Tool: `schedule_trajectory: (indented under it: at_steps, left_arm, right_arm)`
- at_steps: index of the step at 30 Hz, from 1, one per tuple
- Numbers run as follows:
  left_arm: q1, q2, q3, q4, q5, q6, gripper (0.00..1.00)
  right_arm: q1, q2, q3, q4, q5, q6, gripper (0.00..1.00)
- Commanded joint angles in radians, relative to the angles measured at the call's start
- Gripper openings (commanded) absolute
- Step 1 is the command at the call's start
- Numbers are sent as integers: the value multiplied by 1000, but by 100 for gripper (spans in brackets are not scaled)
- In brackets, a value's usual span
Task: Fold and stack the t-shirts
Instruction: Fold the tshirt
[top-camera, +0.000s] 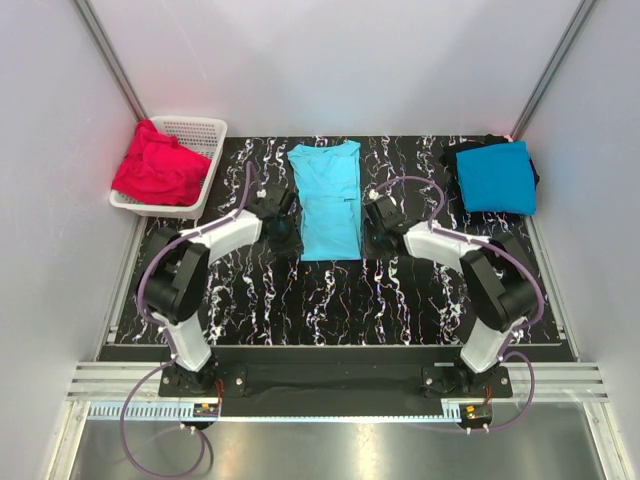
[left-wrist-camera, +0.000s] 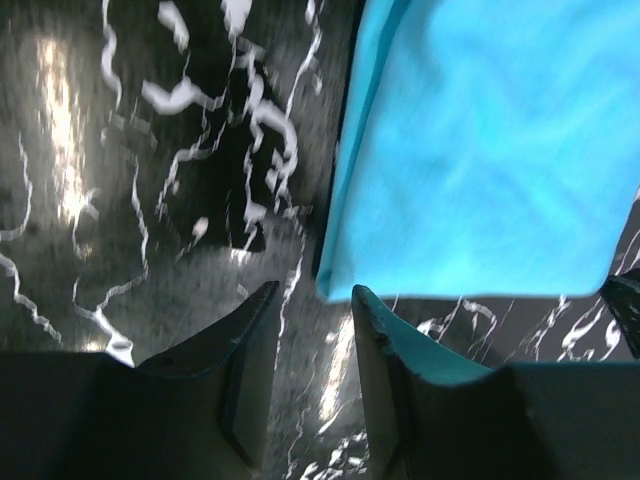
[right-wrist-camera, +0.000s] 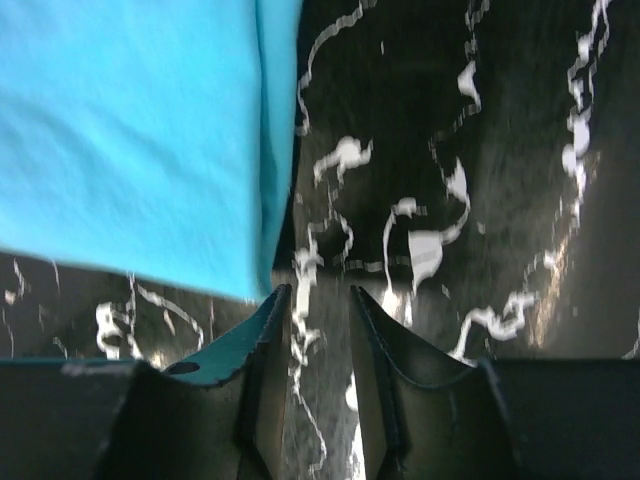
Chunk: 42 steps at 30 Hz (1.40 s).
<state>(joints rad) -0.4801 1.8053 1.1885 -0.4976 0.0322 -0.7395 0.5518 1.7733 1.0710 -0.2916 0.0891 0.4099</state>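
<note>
Mid-fold: the soft light-turquoise t-shirt (top-camera: 327, 200) lies as a long strip by the far edge of the black marbled bench (top-camera: 300, 300), flanked by my left gripper (left-wrist-camera: 315, 295) and right gripper (right-wrist-camera: 320, 292), jaws narrowly parted and empty, so next, I reckon, pinch the near-hem corners and fold them toward the far edge.

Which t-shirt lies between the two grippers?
The light turquoise t-shirt, a long strip mid-table. The deeper blue t-shirt sits far right; the red t-shirts lie in the basket.

Bare tabletop (top-camera: 330, 300) around the turquoise t-shirt (top-camera: 327, 200); basket (top-camera: 205, 125) at far left, blue t-shirt (top-camera: 495, 177) far right.
</note>
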Motion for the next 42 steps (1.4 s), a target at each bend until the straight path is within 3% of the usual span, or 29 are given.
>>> schedule_trajectory:
  at_steps: [1,8,10,13,17,29,33,37,42]
  left_arm:
    - [-6,-87,-70,63,30,-26,40]
    - [15,-55,-141,178,175,-55,51]
    - [26,-40,-147,206,183,-64,52]
    - [41,-24,-142,220,181,-58,54]
    - [55,2,-119,228,195,-41,59]
    - [66,72,-118,278,271,-41,60]
    - [66,85,-122,281,275,-40,48]
    - [66,72,-121,260,242,-38,9]
    - [66,48,-116,223,212,-32,0]
  right_arm:
    - [11,-118,-60,45,-46,49,37]
    - [13,-129,-92,109,-141,37,43]
    - [14,-117,-82,121,-170,32,51]
    - [14,-88,-72,134,-186,26,56]
    - [13,-37,-75,166,-212,17,57]
    - [10,83,-77,266,-239,7,56]
    - [10,86,-74,255,-201,12,52]
    - [10,66,-78,221,-157,7,50]
    - [10,18,-106,192,-118,-3,49]
